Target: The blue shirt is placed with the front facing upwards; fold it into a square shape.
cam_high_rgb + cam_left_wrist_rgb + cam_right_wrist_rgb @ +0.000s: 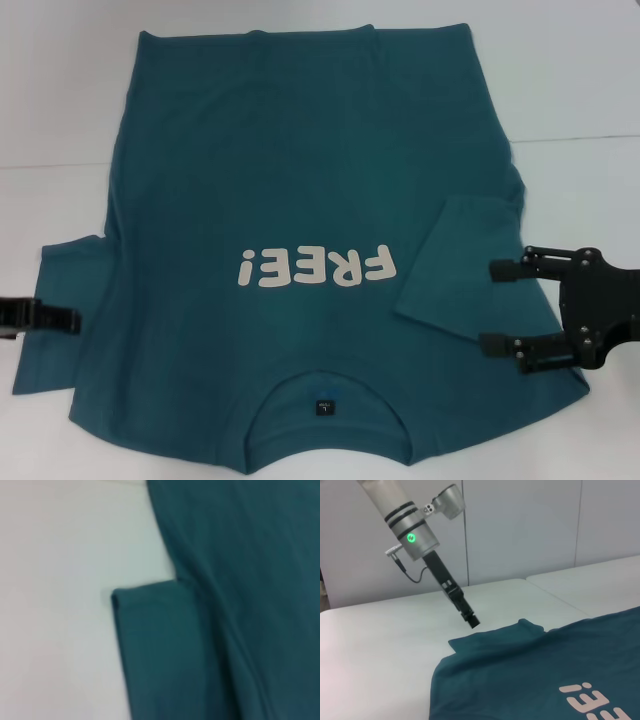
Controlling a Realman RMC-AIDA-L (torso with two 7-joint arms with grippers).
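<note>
The blue shirt lies flat on the white table, front side up, filling most of the head view. Its long axis runs away from the robot: the round neckline with the small dark label sits at the near edge, and the hem lies at the far edge. The off-white "FREE!" print therefore reads upside down from the robot's side. The sleeve on the robot's left spreads out flat sideways onto the table, while the sleeve on the robot's right is folded inward and lies on top of the shirt's body, beside the print.

The right gripper sits at the shirt's right edge, just beside the folded-in sleeve. Its two black fingers are spread well apart, pointing toward the shirt's middle, and grasp nothing.

The left gripper is at the outer part of the left sleeve, low over the cloth, with only a dark tip reaching in from the edge of the head view. In the right wrist view it hangs slanted just above that sleeve's corner; whether its fingers are parted or closed cannot be told.
</note>
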